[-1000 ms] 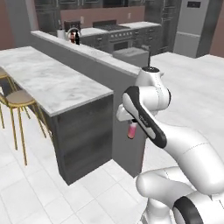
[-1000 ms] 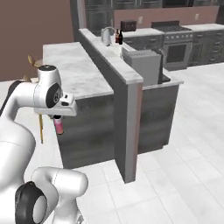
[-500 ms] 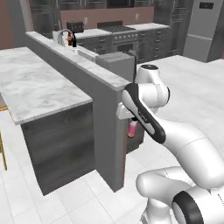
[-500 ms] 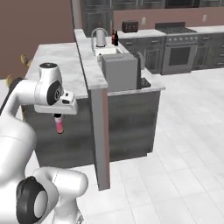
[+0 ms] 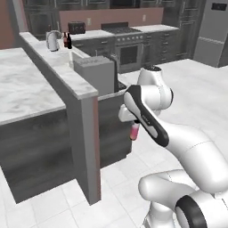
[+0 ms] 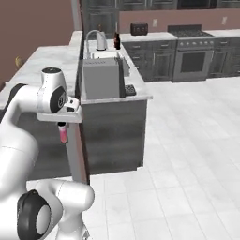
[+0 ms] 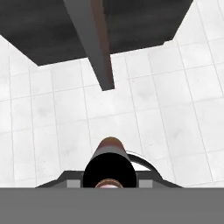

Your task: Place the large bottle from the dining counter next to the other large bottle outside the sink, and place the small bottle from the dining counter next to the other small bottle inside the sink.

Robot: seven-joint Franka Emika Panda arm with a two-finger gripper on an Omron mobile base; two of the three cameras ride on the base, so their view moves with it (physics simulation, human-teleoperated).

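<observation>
Hand view: small bottle point(image 7: 109, 164) above open floor point(image 7: 175, 113)

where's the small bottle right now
The small bottle hangs upright in the shut gripper, held over the tiled floor beside the end of the dark counter base; the right base view shows it just left of the partition wall's end.

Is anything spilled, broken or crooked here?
Nothing stands out. The small bottle hangs upright from the gripper over clean floor tiles. By the tap, the dark bottle stands straight on the counter.
</observation>
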